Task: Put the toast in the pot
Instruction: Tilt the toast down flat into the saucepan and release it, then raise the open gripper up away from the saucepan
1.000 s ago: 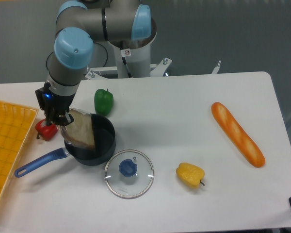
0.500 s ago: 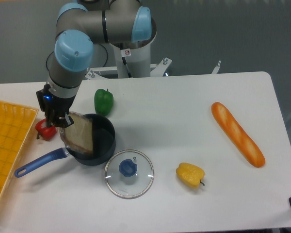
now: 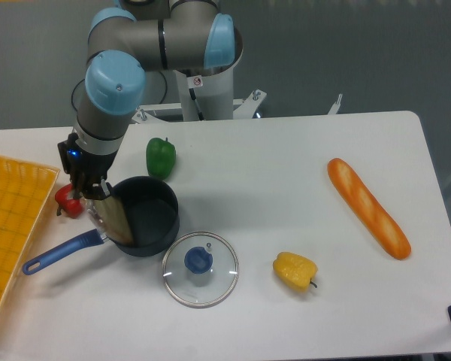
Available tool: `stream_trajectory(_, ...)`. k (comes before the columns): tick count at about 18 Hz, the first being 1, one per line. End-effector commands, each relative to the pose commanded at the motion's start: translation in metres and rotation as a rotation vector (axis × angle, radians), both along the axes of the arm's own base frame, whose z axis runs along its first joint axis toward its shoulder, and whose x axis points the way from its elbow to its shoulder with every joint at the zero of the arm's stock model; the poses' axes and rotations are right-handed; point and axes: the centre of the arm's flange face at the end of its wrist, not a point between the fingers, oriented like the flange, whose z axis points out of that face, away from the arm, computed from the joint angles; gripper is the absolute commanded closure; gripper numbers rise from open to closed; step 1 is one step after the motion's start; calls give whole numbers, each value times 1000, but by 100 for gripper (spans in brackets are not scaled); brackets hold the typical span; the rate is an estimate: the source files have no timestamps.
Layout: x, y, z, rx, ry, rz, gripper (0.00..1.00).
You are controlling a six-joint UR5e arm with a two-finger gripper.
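The pot (image 3: 146,218), a small dark saucepan with a blue handle (image 3: 60,252), sits at the left of the table. The toast (image 3: 114,219) hangs steeply from my gripper, over the pot's left rim. Its top corner still reaches up to my gripper (image 3: 91,192). The gripper hangs over the pot's left rim, fingers closed on that corner. The toast's lower edge shows, held over the pot.
A red pepper (image 3: 68,201) lies just left of the gripper and a green pepper (image 3: 160,156) behind the pot. The glass lid (image 3: 200,268) lies in front of the pot. A yellow pepper (image 3: 295,271), a baguette (image 3: 367,207) and an orange tray (image 3: 7,233) are also there.
The gripper has sunk slightly. The toast has swung from hanging tilted across the pot's mouth to hanging nearly upright over the left rim.
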Motion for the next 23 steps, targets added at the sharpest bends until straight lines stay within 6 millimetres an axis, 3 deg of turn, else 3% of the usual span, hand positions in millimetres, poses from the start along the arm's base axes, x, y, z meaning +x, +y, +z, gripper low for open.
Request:
stream_trajectory(12, 5, 3, -4, -26, 37, -14, 82)
stream_trajectory(13, 5, 3, -4, -25, 37, -16, 66)
stream_trajectory(16, 3, 6, -4, -16, 48, -47, 0)
stream_trajectory(23, -5, 9, 17, 15, 80, -47, 0)
